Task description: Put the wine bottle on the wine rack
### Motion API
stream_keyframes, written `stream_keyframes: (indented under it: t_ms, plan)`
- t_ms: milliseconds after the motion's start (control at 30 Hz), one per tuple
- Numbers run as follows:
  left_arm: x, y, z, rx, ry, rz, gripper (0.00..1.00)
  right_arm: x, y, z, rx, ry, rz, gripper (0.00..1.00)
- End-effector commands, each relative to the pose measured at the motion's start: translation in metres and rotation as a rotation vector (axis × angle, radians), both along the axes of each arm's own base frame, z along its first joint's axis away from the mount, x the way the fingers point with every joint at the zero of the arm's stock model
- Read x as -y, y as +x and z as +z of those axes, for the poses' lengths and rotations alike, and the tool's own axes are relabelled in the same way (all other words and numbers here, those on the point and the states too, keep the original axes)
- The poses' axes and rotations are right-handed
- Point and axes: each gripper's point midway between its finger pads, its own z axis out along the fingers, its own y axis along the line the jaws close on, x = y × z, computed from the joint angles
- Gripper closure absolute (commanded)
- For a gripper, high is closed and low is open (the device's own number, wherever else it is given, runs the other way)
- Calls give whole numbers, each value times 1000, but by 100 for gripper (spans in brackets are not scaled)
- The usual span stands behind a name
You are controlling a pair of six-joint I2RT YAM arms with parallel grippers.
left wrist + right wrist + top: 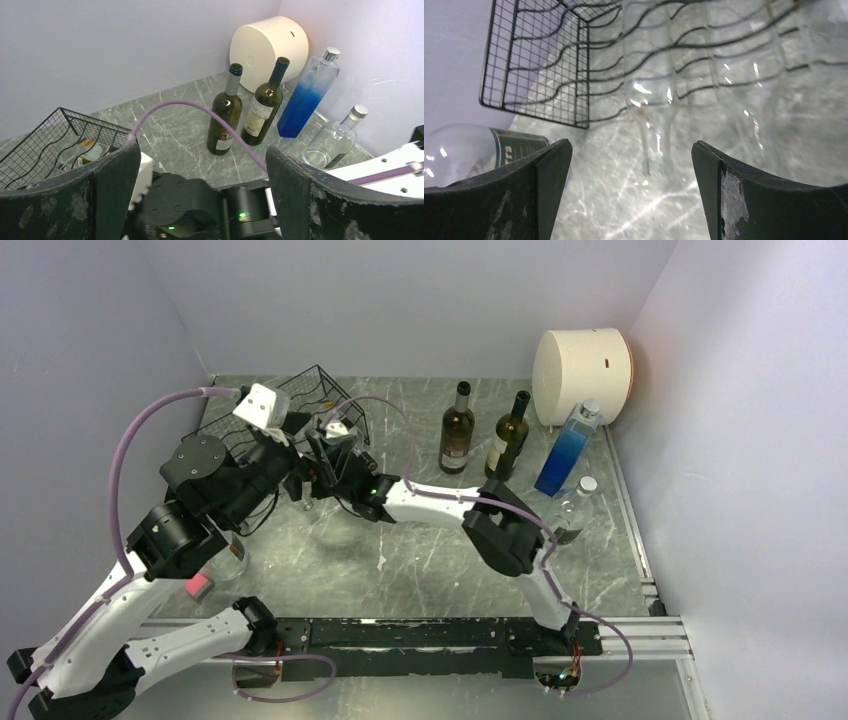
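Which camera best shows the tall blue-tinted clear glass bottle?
The left wrist view: the blue-tinted glass bottle stands whole and unblocked. The top view shows it smaller, from above; the right wrist view misses it.

Looks down in the top external view from high behind the arm bases (400,635), across the marble table (420,570) to the back wall (400,300), from well off. Faces the far right corner from the left wrist, at middle range, sharing with the top view the two dark wine bottles (224,120), the blue bottle (305,97), the cream cylinder (267,52) and the wine rack (45,140). Peers from the right wrist low over the tabletop, close up on that same rack.
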Motion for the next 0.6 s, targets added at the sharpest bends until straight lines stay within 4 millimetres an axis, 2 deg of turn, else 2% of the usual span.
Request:
stream_keyframes:
  t_ms: [0, 133, 200, 467, 567]
  plan:
    - [-10, -4, 16, 49, -19, 20, 1, 22, -7, 31, 91, 85, -2, 6]
    - [-14, -2, 14, 56, -20, 45, 1, 55, -14, 39, 116, 40, -34, 7]
    - [-15, 0, 13, 59, -21, 58, 1, 80, -12, 46, 151, -14, -87, 8]
    - [-17, 6, -5, 48, -39, 92, 1, 205, 21, 100, 242, -204, -355, 22]
    - [-17, 8, -9, 48, -59, 108, 1, 259, 35, 122, 241, -261, -501, 29]
